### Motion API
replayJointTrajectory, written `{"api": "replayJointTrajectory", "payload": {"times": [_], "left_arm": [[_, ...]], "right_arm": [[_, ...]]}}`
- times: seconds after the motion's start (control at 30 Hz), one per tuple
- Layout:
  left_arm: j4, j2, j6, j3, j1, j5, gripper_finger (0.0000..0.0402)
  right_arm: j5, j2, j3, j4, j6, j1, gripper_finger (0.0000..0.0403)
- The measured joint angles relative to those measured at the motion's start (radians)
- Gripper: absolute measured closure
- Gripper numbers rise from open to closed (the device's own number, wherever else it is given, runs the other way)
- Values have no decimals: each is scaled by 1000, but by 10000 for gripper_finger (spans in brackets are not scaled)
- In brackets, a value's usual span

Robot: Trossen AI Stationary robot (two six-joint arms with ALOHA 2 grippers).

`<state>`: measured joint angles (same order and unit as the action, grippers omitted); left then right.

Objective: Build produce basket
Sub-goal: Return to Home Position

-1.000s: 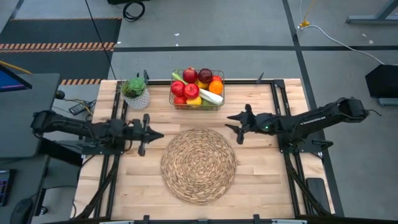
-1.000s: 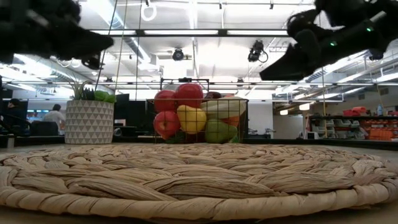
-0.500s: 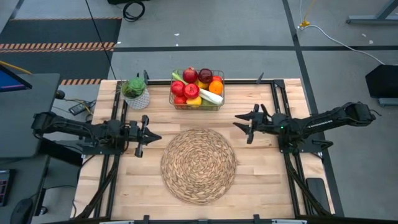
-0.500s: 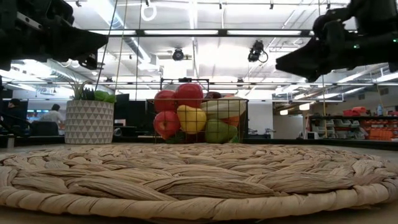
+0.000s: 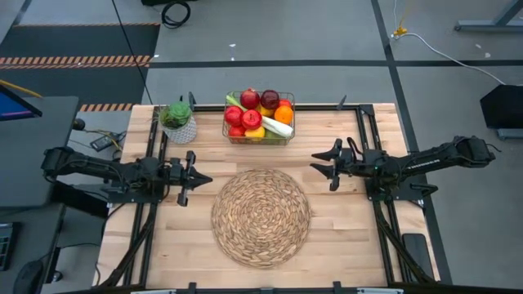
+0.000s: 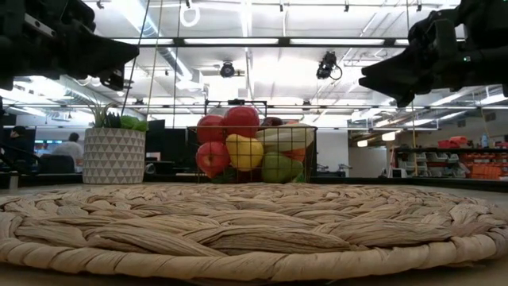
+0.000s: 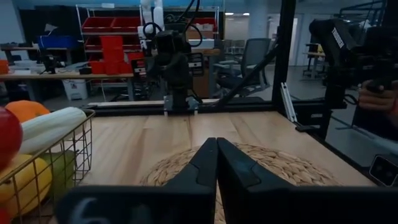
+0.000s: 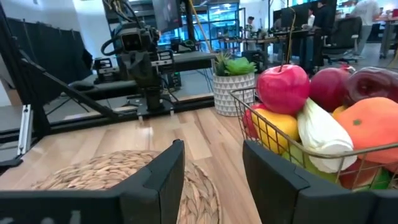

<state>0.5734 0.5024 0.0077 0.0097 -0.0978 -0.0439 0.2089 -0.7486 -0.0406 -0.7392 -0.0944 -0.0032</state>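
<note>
The wire basket [image 5: 260,118] stands at the far middle of the table, filled with produce: red apples [image 5: 251,119], an orange [image 5: 283,113], a lemon [image 6: 244,151] and a long pale leek [image 8: 320,134]. Left of the round mat, my left gripper [image 5: 209,178] hovers above the table. It is shut and points level toward the right edge [image 7: 216,149]. On the mat's right side my right gripper [image 5: 317,163] hovers open, with nothing between its fingers [image 8: 212,152]. It points level toward the left edge, and the basket lies off to its far side.
A round woven straw mat [image 5: 261,216] lies flat in the table's middle, between the two grippers. A white pot with a green plant [image 5: 178,122] stands left of the basket. Black frame rails [image 5: 369,139] run along both sides of the table. A person's hand [image 7: 376,99] shows beyond the table.
My right gripper has drawn back toward the table's right edge, away from the mat. Its fingers have tipped up from slanting down to level. The gap between them looks unchanged. The basket and produce have stayed in place.
</note>
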Motion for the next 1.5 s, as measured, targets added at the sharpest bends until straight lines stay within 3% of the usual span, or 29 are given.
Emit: {"api": "replayJointTrajectory", "payload": {"times": [0.3, 0.57, 0.73, 0.83, 1.2, 1.33, 1.5], "left_arm": [[-63, -90, -39, 0, 0, 0, 395], [-320, -276, -50, 2, 0, -30, 394], [-595, -391, -71, 81, 0, -32, 393], [-658, -450, -74, 89, 0, -31, 392], [-680, -497, -80, 55, 0, -49, 391], [-538, -496, -74, -1, 0, -44, 391], [-538, -490, -70, 0, 0, -49, 391]], "right_arm": [[-5, 47, 0, 129, -54, 1, 234], [-46, 216, 0, 319, -85, 1, 234], [-55, 345, 0, 464, -89, 1, 234], [-55, 404, 0, 542, -89, 1, 234], [-56, 536, 0, 734, -79, 1, 234], [-57, 573, 28, 675, -47, 1, 234], [-75, 595, 34, 664, -7, 4, 234]]}}
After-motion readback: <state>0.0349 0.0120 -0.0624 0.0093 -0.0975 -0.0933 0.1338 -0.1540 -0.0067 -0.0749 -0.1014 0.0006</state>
